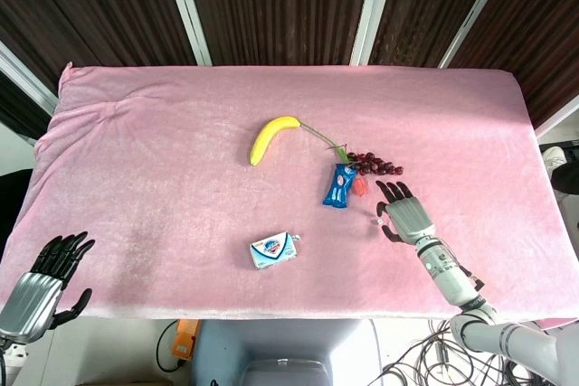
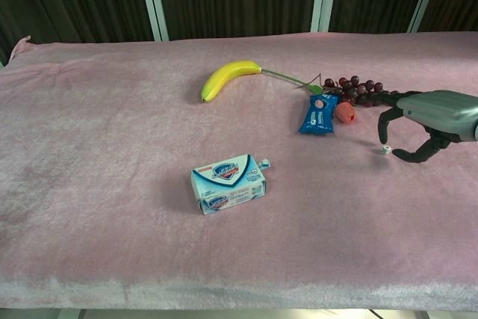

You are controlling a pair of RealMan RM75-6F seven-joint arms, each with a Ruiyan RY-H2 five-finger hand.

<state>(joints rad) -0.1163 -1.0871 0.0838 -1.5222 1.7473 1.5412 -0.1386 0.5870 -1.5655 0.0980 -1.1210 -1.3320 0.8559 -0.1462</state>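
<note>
Grapes, a dark purple bunch on a long green stem [image 1: 375, 165], lay just beyond the fingertips of the right hand [image 1: 403, 212], which rested on the pink velvety tablecloth [image 1: 163, 133] with its fingers spread and nothing in them. In the chest view that hand [image 2: 422, 121] looked arched, fingertips pointing down at the cloth beside a tiny white speck I could not identify. Just ahead of the hand and to its inner side lay a small red-orange fruit-like thing [image 2: 344, 112], touching a blue snack packet [image 2: 318, 114]; the grouping kept these three within easy reach of one arm, I judged. Farther off, past the stem's end, lay a curved yellow banana [image 1: 272, 137], and well inside the hand's reach line sat a white-and-blue soap box [image 2: 228, 181].

Only the head view showed the left hand [image 1: 50, 279], hanging off the table's near corner, fingers loosely apart and holding nothing. The chest view showed the right hand's fingers down at the cloth.
</note>
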